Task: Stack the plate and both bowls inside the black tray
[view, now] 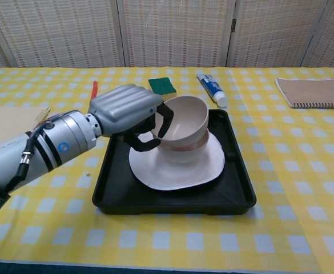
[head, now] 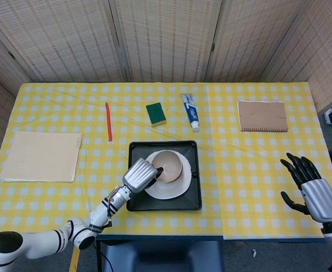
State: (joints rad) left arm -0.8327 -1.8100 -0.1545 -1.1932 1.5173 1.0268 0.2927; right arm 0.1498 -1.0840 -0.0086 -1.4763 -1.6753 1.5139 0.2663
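Overhead only, right robot hand spread

Tablecloth is a yellow-and-white check, and bang in the middle sits the black tray with a cream plate and pale pinkish-cream bowls in it. Behind the tray there's a green sponge, a white and blue tube and a red pen. The hands are silver with black fingers, both the left hand and right hand.
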